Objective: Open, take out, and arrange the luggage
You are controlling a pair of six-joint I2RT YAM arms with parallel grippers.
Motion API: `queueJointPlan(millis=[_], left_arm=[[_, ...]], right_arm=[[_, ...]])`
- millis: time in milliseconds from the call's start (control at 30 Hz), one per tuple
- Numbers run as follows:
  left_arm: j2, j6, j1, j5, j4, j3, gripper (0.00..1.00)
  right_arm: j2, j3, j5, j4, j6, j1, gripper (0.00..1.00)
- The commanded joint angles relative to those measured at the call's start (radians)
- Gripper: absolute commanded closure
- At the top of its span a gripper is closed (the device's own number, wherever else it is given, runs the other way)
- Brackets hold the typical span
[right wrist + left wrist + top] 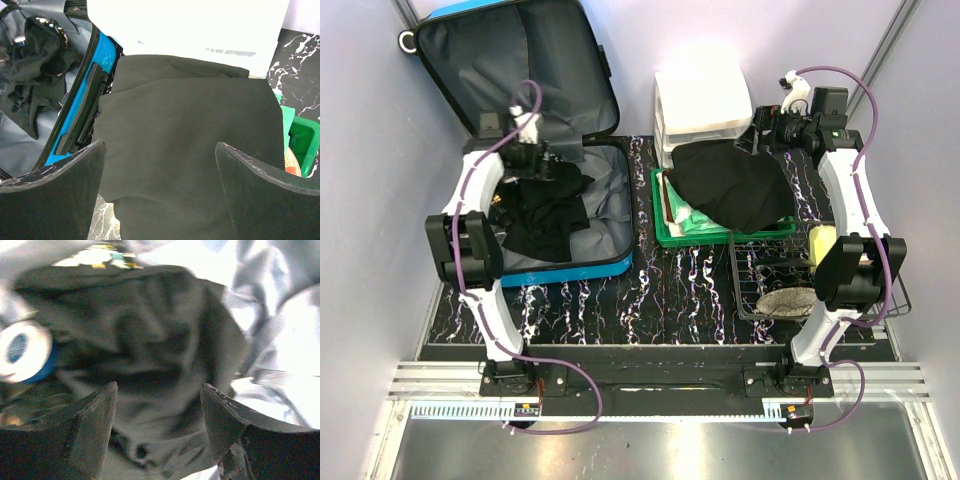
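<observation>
The luggage [575,268] lies open at the back left, its blue shell [102,55] facing the tray and its grey-lined lid propped up. A heap of black clothes [545,215] fills its base. My left gripper [542,165] hangs low over that heap, open, and nothing sits between its fingers; the left wrist view is blurred and shows the gripper [159,386] just above dark cloth [150,340]. A blue tape roll [25,352] lies beside the cloth. My right gripper [767,138] is open above a black garment [185,140], apart from it; in its wrist view the gripper [160,144] holds nothing.
The black garment [735,185] drapes over a green tray [665,230] beside the suitcase. A white drawer organiser [705,100] stands behind the tray. A wire basket [750,300] at the front right holds a yellow item [822,242].
</observation>
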Motion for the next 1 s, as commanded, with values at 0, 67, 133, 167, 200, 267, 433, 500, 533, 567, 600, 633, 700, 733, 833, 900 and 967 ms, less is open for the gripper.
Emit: queueJointPlan(millis=[0,67,133,167,200,267,433,500,533,567,600,633,700,733,833,900,967], left_arm=[[-0.012,-0.014,0.146,0.021,0.005,0.092,0.28],[0.006,-0.01,0.166,0.003,0.002,0.097,0.27],[0.04,0.029,0.171,-0.016,-0.02,0.113,0.27],[0.054,0.039,0.173,-0.011,-0.027,0.12,0.26],[0.068,0.053,0.174,-0.004,-0.049,0.13,0.25],[0.12,0.09,0.171,0.056,-0.081,0.169,0.24],[0.171,0.211,0.114,0.107,-0.202,0.157,0.34],[0.14,0.256,0.065,0.101,-0.21,0.099,0.38],[0.128,0.298,0.049,0.101,-0.213,0.034,0.4],[0.119,0.313,0.015,0.072,-0.211,0.005,0.52],[0.106,0.325,-0.002,0.05,-0.217,-0.02,0.62],[0.102,0.355,-0.016,0.036,-0.228,-0.056,0.72],[0.067,0.377,-0.038,-0.005,-0.214,-0.1,0.89],[0.054,0.383,-0.038,-0.036,-0.202,-0.135,0.89],[0.013,0.357,-0.038,-0.054,-0.161,-0.143,0.63],[-0.003,0.299,-0.038,-0.041,-0.139,-0.13,0.4],[-0.024,0.252,-0.038,0.005,-0.101,-0.127,0.31]], right_arm=[[-0.037,0.003,-0.024,0.011,-0.01,0.01,0.0],[-0.037,0.0,-0.027,0.013,-0.01,0.011,0.0],[-0.037,0.001,-0.027,0.013,-0.01,0.01,0.0],[-0.034,0.003,-0.027,0.011,-0.01,0.01,0.0],[-0.032,0.004,-0.027,0.01,-0.01,0.01,0.0],[-0.031,0.007,-0.027,0.01,-0.01,0.01,0.0],[-0.024,0.012,-0.027,0.002,-0.01,0.01,0.0],[-0.026,0.012,-0.027,0.002,-0.01,0.01,0.0],[-0.026,0.011,-0.027,0.002,-0.008,0.01,0.0],[-0.024,0.011,-0.027,0.002,-0.007,0.01,0.0],[-0.023,0.012,-0.03,0.002,-0.004,0.01,0.0],[-0.023,0.014,-0.032,0.002,-0.002,0.01,0.0],[-0.021,0.015,-0.03,0.0,-0.002,0.01,0.0],[-0.021,0.018,-0.03,0.0,-0.003,0.01,0.0],[-0.021,0.018,-0.032,0.0,-0.002,0.01,0.0],[-0.02,0.018,-0.035,0.0,0.0,0.01,0.0],[-0.018,0.02,-0.035,-0.001,0.003,0.01,0.0]])
